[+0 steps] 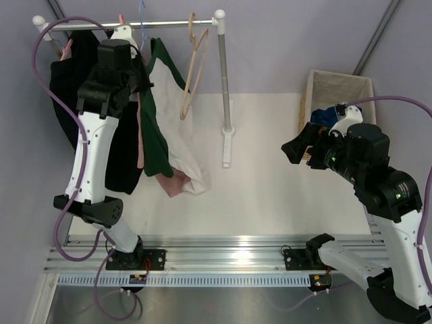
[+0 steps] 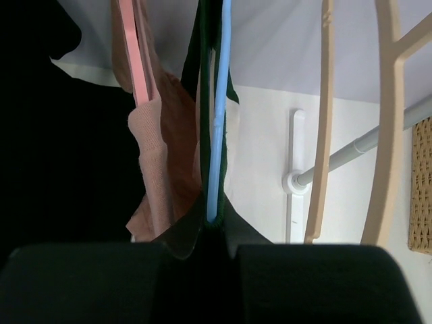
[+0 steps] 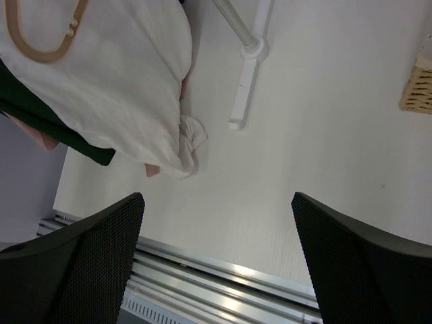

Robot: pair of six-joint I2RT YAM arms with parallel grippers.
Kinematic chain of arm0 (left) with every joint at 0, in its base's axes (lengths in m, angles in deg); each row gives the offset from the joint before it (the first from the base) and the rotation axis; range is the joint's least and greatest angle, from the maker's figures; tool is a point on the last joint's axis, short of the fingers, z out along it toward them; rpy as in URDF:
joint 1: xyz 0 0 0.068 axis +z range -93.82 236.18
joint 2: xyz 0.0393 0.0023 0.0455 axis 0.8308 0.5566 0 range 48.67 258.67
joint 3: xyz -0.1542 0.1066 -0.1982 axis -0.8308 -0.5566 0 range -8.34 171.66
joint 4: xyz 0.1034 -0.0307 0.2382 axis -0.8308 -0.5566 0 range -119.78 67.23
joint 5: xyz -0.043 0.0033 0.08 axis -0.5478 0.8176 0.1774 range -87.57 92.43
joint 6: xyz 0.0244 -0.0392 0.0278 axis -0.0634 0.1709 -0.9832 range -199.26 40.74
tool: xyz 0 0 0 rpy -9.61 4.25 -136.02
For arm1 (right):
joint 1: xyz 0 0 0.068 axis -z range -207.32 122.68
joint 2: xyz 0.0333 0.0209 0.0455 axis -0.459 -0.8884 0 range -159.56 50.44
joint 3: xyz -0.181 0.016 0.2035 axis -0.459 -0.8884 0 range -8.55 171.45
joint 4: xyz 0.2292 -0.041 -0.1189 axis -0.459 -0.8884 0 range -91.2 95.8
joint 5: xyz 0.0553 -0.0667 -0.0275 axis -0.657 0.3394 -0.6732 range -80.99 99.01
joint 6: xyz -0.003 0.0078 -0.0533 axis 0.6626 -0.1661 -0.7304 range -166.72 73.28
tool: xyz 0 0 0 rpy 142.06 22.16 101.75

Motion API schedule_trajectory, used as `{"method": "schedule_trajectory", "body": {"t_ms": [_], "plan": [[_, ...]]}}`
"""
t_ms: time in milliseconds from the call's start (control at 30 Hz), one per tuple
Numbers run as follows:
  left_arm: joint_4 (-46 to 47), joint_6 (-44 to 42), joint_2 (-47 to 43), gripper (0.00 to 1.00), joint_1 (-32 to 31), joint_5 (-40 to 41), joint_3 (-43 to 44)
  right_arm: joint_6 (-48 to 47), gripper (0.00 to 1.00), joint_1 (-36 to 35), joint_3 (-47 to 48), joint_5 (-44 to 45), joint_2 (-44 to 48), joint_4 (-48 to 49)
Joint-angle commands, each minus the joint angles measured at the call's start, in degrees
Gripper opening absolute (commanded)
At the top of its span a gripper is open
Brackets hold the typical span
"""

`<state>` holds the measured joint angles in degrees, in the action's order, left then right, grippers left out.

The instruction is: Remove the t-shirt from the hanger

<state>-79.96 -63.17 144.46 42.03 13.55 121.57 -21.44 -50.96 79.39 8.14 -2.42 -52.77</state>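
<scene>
The t-shirt [image 1: 156, 135], white with dark green sleeves, hangs from the rack rod on the light-blue wire hanger [image 1: 142, 17], and its hem reaches the table. My left gripper [image 1: 140, 82] is at the shirt's shoulder. In the left wrist view the blue hanger [image 2: 217, 135] runs down into dark green fabric [image 2: 251, 233], which fills the narrow gap between my fingers [image 2: 216, 270]. My right gripper [image 1: 297, 147] is open and empty above the table to the right. Its view [image 3: 216, 263] shows the shirt's white body [image 3: 115, 88].
A black garment [image 1: 67, 88] and a dusty-pink shirt [image 2: 162, 148] on a pink hanger [image 2: 135, 47] hang left of the t-shirt. A beige plastic hanger [image 1: 196, 61] hangs right of it. The rack's pole [image 1: 225, 81] stands mid-table. A wicker basket [image 1: 337, 91] sits at back right.
</scene>
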Motion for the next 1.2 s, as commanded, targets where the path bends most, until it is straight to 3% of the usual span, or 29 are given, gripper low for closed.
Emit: {"method": "schedule_trajectory", "body": {"t_ms": [0,333,600,900,1167], "plan": [[10.08,-0.81,-4.64,0.00,-0.35,0.93,0.79,-0.40,0.99,-0.27,2.59,2.27,0.74,-0.58],[5.43,3.15,-15.61,0.00,-1.75,-0.74,-11.42,-2.07,1.00,-0.27,3.82,2.89,-0.14,1.34],[5.25,2.62,-26.70,0.00,-2.55,-10.23,-26.88,-4.01,0.99,-0.27,5.75,1.13,-2.24,2.58],[-0.11,7.45,-37.59,0.00,-5.09,-14.71,-35.50,-3.13,1.00,-0.27,5.92,-1.77,-2.42,5.21],[-5.47,11.23,-51.21,0.00,-5.10,-21.91,-45.35,-3.04,0.93,-0.27,4.26,-16.85,0.21,14.96]]}}
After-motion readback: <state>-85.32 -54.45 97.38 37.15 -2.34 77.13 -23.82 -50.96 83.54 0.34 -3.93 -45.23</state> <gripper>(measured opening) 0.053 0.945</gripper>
